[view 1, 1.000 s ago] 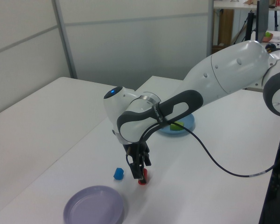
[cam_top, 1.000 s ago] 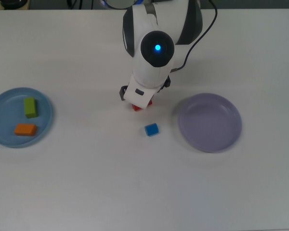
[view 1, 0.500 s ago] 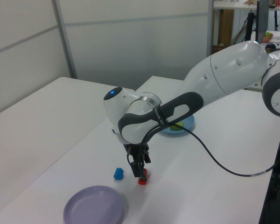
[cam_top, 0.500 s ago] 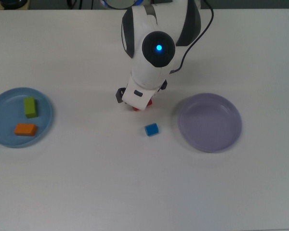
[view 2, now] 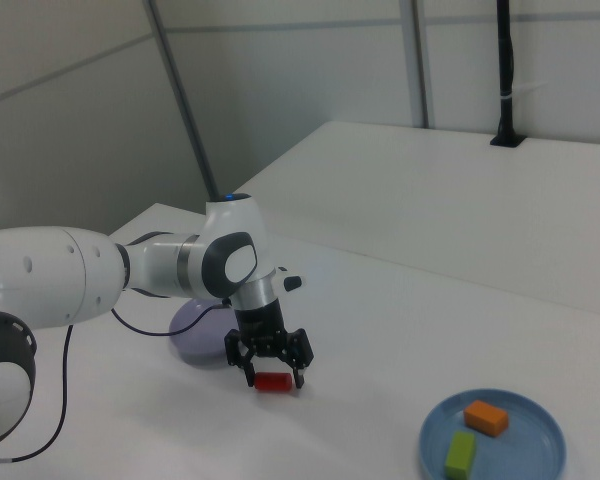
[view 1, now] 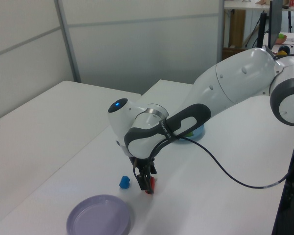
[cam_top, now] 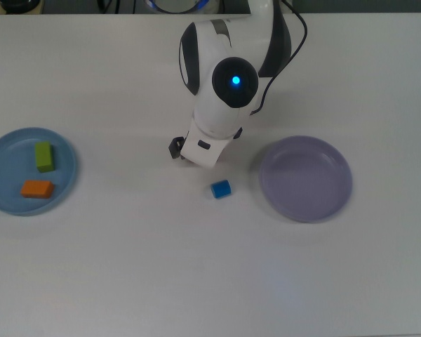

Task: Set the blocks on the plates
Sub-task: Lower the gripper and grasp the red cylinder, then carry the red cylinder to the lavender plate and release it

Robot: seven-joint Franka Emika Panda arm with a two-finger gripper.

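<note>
The red block point(view 2: 274, 382) lies on the white table between the two plates. My gripper point(view 2: 272, 374) is lowered over it, open, with one finger on each side of the block. In the left view the gripper point(view 1: 146, 182) hides most of the red block point(view 1: 150, 185); in the top view the arm hides it fully. The blue cube point(cam_top: 221, 188) sits on the table just beside the gripper, seen also as the blue cube point(view 1: 124, 182). The light blue plate point(cam_top: 7, 151) holds the green block point(cam_top: 43, 156) and the orange block point(cam_top: 37, 188). The lavender plate point(cam_top: 305, 178) holds nothing.
The arm's white body point(cam_top: 221, 84) reaches in from the top view's upper edge, with a black cable point(view 1: 225, 171) looping off it. In the right view the lavender plate point(view 2: 192, 335) is partly behind the arm. Wall panels stand behind the table.
The gripper has come down around the red block. In the top view the arm has shifted and now covers the red block, which showed a second ago.
</note>
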